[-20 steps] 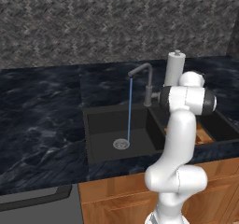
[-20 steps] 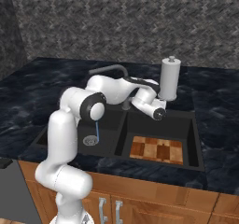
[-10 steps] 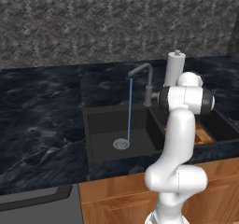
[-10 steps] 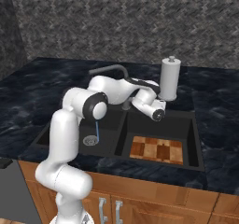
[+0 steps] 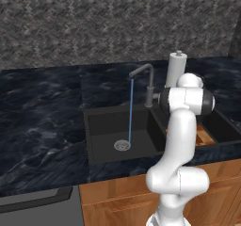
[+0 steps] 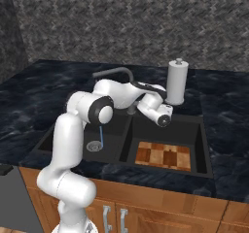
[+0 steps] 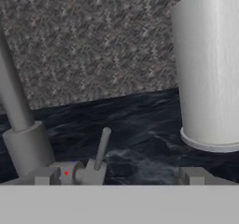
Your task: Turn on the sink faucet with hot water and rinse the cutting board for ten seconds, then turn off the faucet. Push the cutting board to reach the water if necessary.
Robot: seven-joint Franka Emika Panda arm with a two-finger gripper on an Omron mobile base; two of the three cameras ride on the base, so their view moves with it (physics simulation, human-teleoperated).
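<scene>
Here the hand (image 7: 119,175) hangs open and empty, its 2 fingertips (image 7: 46,175) straddling the faucet (image 7: 28,143) lever.

Faucet (image 7: 21,125) left, white cylinder (image 7: 210,73) right; open counter (image 7: 140,125) between.

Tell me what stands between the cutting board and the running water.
The cutting board lies in the right basin, while the water falls into the left one. The sink's black divider wall separates them; nothing else visible blocks the way.
</scene>
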